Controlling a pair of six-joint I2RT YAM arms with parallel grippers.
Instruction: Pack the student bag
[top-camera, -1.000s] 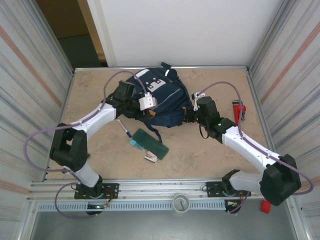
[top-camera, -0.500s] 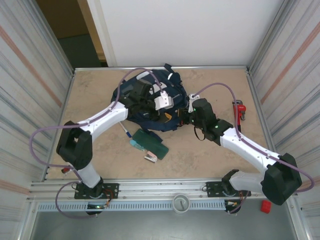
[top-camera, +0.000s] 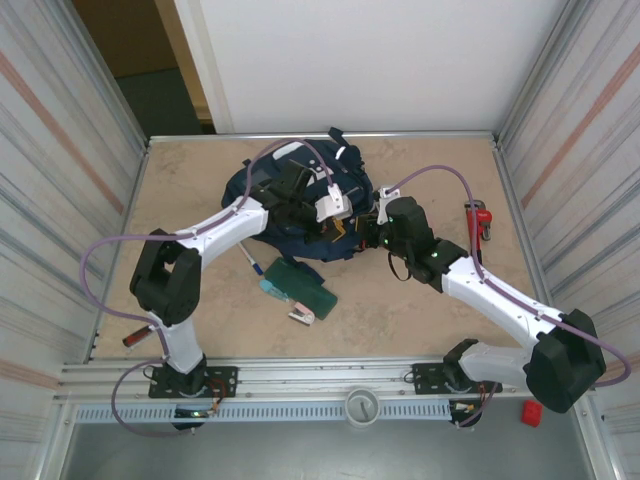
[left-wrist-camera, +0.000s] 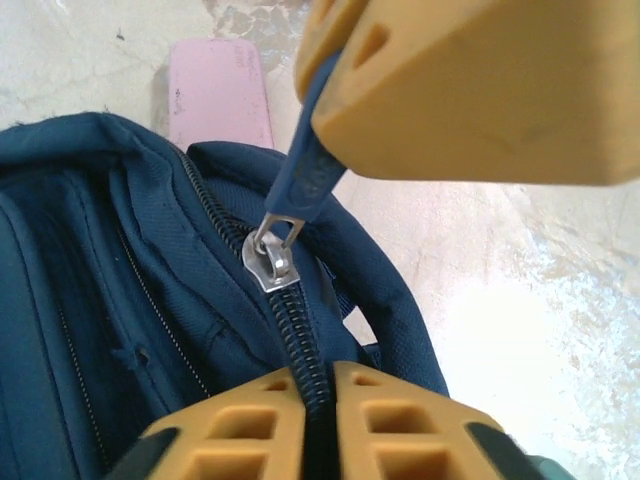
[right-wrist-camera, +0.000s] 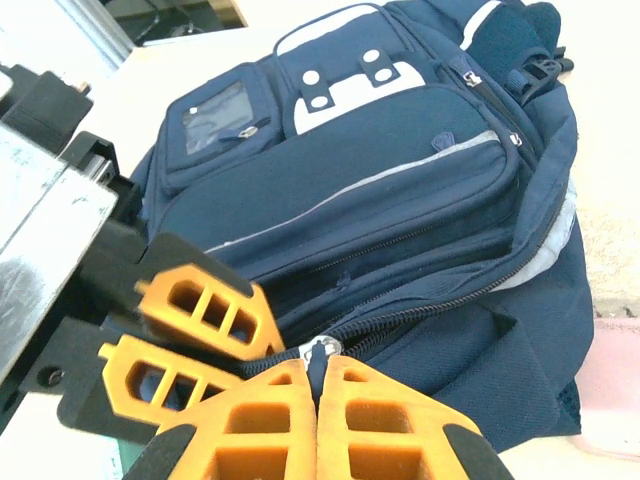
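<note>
Student bag (top-camera: 352, 190) lies on the table (top-camera: 180, 200), toward 12 o'clock from my bases, front pockets facing up. My left gripper (left-wrist-camera: 318, 388): fingers together, pinching the bag's zip track. My right gripper (right-wrist-camera: 320, 378): fingers clamped on the blue zipper pull (left-wrist-camera: 305, 175), silver slider (left-wrist-camera: 270, 262) just off the tips. Both grippers sit close together near the bag's 4 o'clock edge.

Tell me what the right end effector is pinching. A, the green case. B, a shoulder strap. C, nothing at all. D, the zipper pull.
D: the blue zipper pull runs from the bag's silver slider straight into the shut right end effector.
</note>
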